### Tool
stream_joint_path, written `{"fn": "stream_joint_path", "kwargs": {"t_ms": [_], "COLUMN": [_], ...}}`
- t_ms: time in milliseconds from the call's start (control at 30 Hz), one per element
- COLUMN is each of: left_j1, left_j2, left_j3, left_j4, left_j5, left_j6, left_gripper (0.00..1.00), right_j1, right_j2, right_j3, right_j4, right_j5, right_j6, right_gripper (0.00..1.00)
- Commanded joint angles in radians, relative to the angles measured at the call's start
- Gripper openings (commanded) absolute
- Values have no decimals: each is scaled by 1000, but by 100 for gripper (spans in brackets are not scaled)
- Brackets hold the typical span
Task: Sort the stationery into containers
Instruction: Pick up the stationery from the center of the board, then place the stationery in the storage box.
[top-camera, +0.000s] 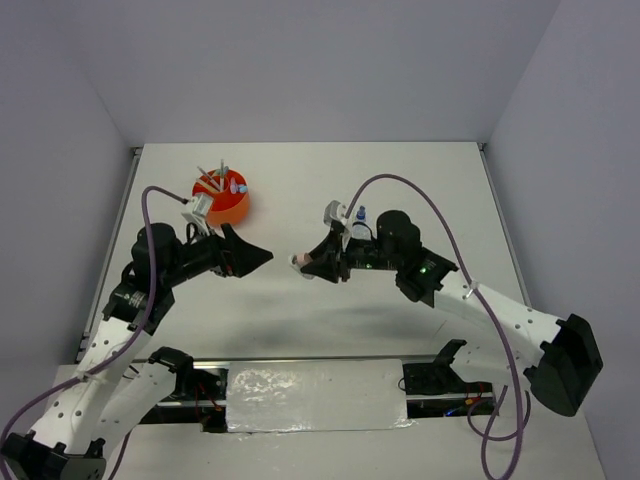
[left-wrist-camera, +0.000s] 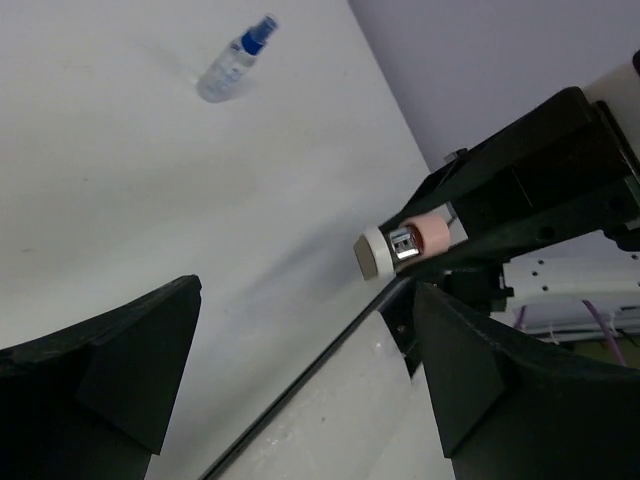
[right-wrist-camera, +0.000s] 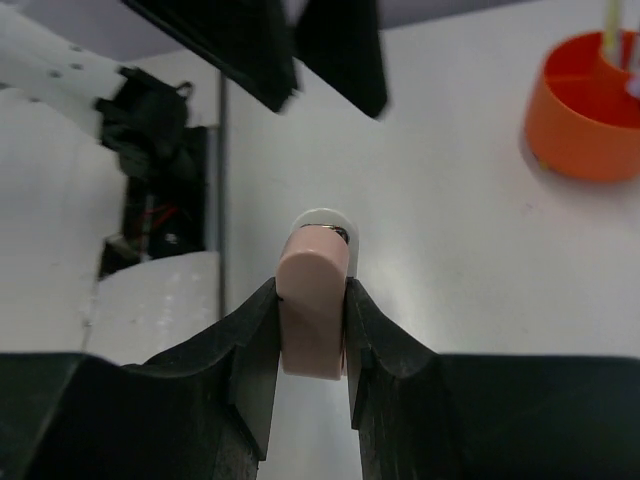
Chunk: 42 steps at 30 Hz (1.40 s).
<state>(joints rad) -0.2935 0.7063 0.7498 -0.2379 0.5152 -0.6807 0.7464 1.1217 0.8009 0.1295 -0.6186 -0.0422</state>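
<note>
My right gripper (top-camera: 306, 264) is shut on a pink USB stick (right-wrist-camera: 313, 310) with a metal plug and a white cap, and holds it above the table. In the left wrist view the USB stick sticks out of the right gripper's black fingers. My left gripper (top-camera: 262, 258) is open and empty, its tips facing the USB stick a short way to its right. The orange round organizer (top-camera: 238, 207) stands at the back left with several pens and markers upright in it. It also shows in the right wrist view (right-wrist-camera: 585, 130). A small clear blue-capped bottle (left-wrist-camera: 235, 60) stands on the table beside the right arm (top-camera: 361, 215).
The white table is walled by grey panels at the back and sides. A black rail and a white sheet (top-camera: 315, 395) lie along the near edge between the arm bases. The left gripper's fingers (right-wrist-camera: 340, 45) hang at the top of the right wrist view.
</note>
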Motion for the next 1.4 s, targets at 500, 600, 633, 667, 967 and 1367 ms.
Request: {"fn": "stream_joint_path", "kwargs": {"t_ms": [500,600,633,667,967,1367], "left_j1": [-134,-139,-144,-147,-164,-165], "left_j2": [-42,-30,-27,-25,-1,4], "left_j3": [-214,-205,-205,-207,-184,-156], "left_j4": [806,798,798,796,735,716], "left_j5": [453,456,456,456,434,382], "left_j6": [-109,-108,-108,-106,-74,-62], "left_gripper": [90,84,81,78,65,44], "right_j1": [54,56,59,59,68,71], "right_j2": [-73,-65,-63,-62,-31,9], "right_j3": [31,32,34,35,75,78], "right_j4": [205,234,239,242,243,234], "right_j5": [-299,-303,-303,-300,-293,-283], "right_j6": [402,435,435,438,447,444], "right_gripper": [8,8,8,8,9,10]}}
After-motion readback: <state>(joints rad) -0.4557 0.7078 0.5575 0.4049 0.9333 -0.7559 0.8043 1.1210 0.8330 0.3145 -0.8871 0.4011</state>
